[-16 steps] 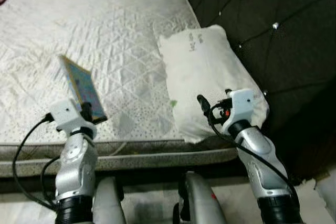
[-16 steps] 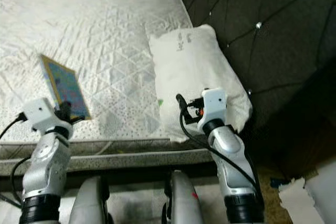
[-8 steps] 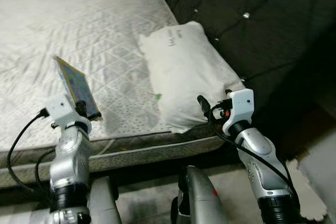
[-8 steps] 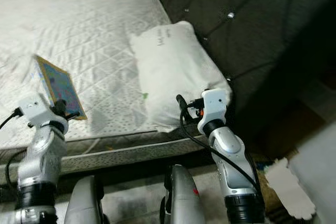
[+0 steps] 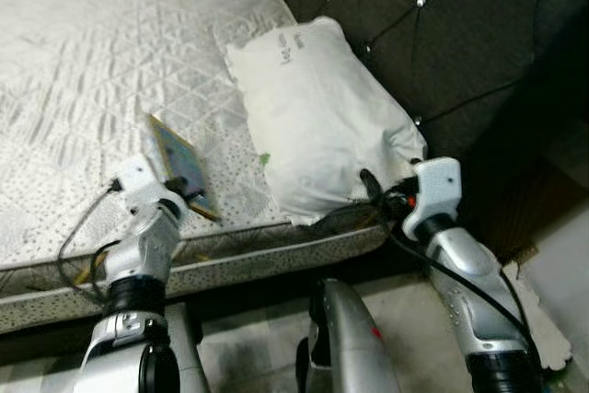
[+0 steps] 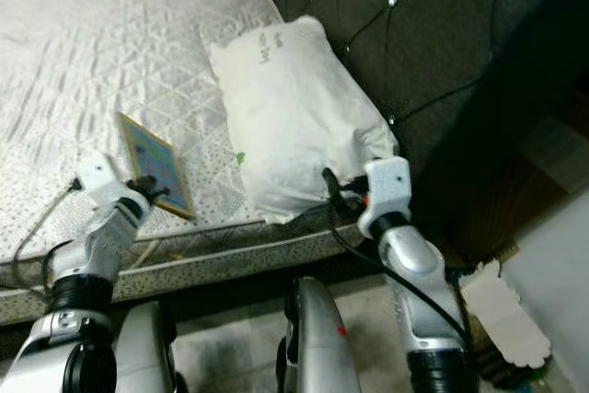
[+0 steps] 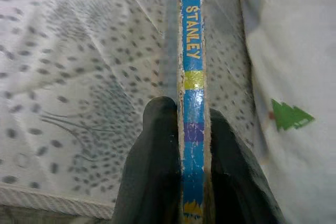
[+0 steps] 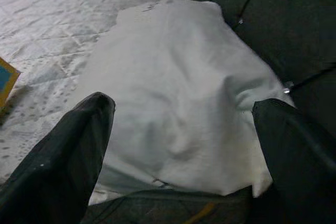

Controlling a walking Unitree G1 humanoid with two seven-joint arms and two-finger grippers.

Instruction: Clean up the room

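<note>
The left gripper (image 7: 191, 145) clenches a book (image 5: 178, 165) by its spine above the bed (image 5: 83, 71). The right gripper's (image 8: 178, 145) jaws gape before the pillow (image 5: 317, 126). Best to lower the book flat before letting go.

Head stereo pair looks forward and down from above both arms, over the mattress (image 5: 83, 71) edge toward the headboard (image 5: 433, 16); right eye sits slightly offset, same scene. Left wrist cam looks along the left gripper (image 7: 191, 129) fingers, very close: book (image 7: 191, 51) spine clamped between them, mattress just beyond. Right wrist cam looks along the right gripper (image 8: 184, 129) fingers, spread wide, at the pillow (image 8: 178, 87) just ahead. Shared: pillow shows in all four views, book corner also beside the right gripper's view.
</note>
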